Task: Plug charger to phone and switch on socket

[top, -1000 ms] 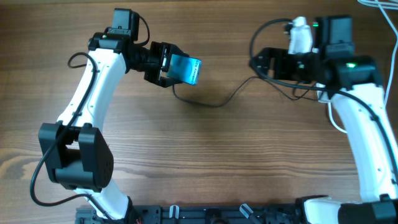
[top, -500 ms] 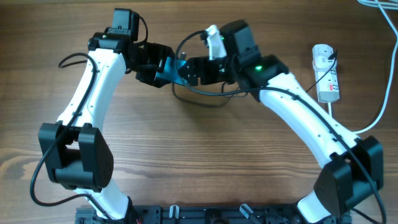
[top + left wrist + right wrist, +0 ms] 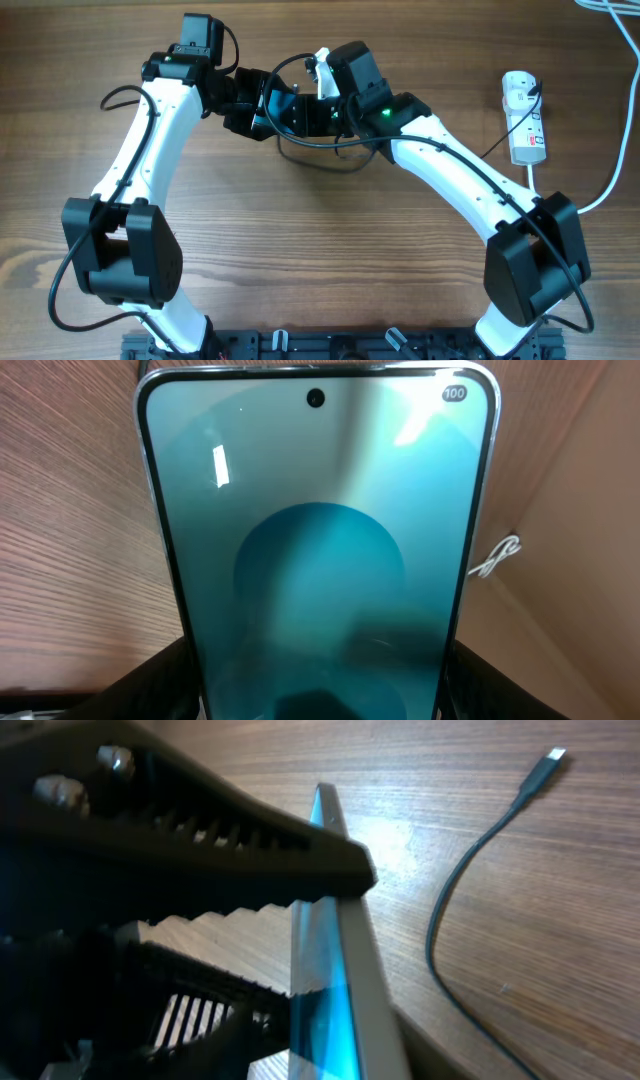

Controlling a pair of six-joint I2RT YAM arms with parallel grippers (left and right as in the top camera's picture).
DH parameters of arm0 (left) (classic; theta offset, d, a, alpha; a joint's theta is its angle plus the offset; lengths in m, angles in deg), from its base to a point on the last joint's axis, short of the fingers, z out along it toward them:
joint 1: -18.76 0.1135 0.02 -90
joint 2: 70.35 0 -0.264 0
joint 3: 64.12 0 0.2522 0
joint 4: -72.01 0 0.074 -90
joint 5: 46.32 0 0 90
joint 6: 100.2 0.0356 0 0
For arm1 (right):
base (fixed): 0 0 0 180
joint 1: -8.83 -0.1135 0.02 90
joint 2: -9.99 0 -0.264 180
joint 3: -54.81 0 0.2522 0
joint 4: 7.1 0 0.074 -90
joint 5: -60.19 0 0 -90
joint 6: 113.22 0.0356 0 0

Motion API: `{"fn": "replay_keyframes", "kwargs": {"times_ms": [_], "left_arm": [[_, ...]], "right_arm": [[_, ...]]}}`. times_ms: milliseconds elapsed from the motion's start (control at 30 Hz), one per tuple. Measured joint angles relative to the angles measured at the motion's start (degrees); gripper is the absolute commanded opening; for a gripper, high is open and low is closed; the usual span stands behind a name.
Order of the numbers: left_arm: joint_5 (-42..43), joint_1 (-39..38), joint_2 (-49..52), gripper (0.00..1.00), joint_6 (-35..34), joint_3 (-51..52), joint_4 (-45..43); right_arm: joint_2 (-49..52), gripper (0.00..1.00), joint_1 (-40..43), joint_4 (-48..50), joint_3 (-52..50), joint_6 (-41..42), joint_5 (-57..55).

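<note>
Your left gripper (image 3: 248, 100) pinches the flat teal-screened smartphone (image 3: 320, 560) above the wooden desk (image 3: 350, 260); your nearer right gripper (image 3: 292, 112), closing around its edge, holds nothing yet, the thin black charger cable (image 3: 450, 920) lying beyond, plug (image 3: 550, 758) pointing away

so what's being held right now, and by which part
The left end effector holds the phone by its bottom end. The charger plug lies free, unheld.
</note>
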Motion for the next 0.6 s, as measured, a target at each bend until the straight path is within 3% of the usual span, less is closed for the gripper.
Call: {"fn": "replay_keyframes", "kwargs": {"times_ms": [67, 233, 400, 533, 600], "left_arm": [[0.3, 0.0, 0.0, 0.63, 0.0, 0.0, 0.0], [1.1, 0.3, 0.0, 1.00, -0.3, 0.0, -0.4], [1.4, 0.3, 0.0, 1.00, 1.1, 0.0, -0.2], [1.5, 0.3, 0.0, 1.00, 7.9, 0.0, -1.4], [3.9, 0.3, 0.0, 1.00, 14.3, 0.0, -6.3]], "right_arm": [[0.0, 0.04, 0.0, 0.5, 0.0, 0.8, -0.7], [0.0, 0.04, 0.1, 1.1, 0.0, 3.8, -1.3], [0.1, 0.04, 2.8, 0.2, 0.0, 7.5, -1.4], [0.1, 0.04, 7.7, -0.5, 0.0, 10.6, 0.5], [-0.3, 0.04, 9.9, -2.1, 0.0, 14.0, 2.5]]}}
